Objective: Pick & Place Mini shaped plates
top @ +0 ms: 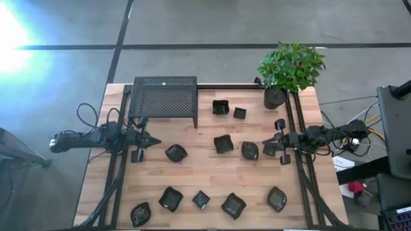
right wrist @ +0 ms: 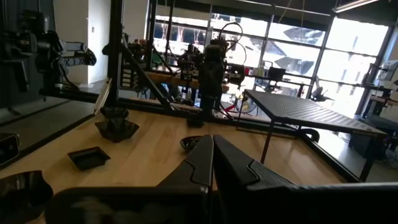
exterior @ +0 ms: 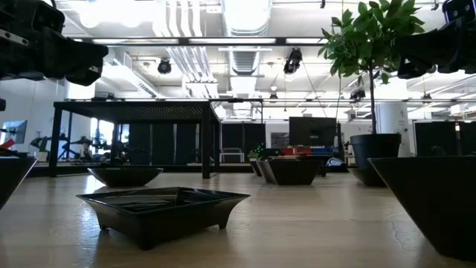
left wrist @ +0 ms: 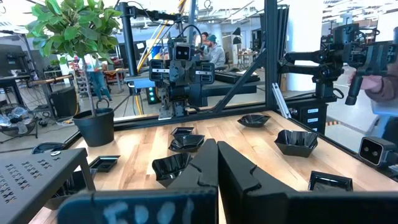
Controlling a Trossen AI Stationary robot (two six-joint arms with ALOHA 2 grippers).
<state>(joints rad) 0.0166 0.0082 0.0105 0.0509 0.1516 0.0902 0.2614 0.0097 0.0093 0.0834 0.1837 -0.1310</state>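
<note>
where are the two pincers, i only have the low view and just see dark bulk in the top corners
observer: the left pincer hovers over the table's left side, near the perforated stand, shut with nothing in it.
operator: and the right one
observer: the right pincer is over the table's right side, pointing inward, also shut and empty.
operator: which plate is closest to the left one
observer: a rounded plate lies on the wood just past its tip, not touching it.
</note>
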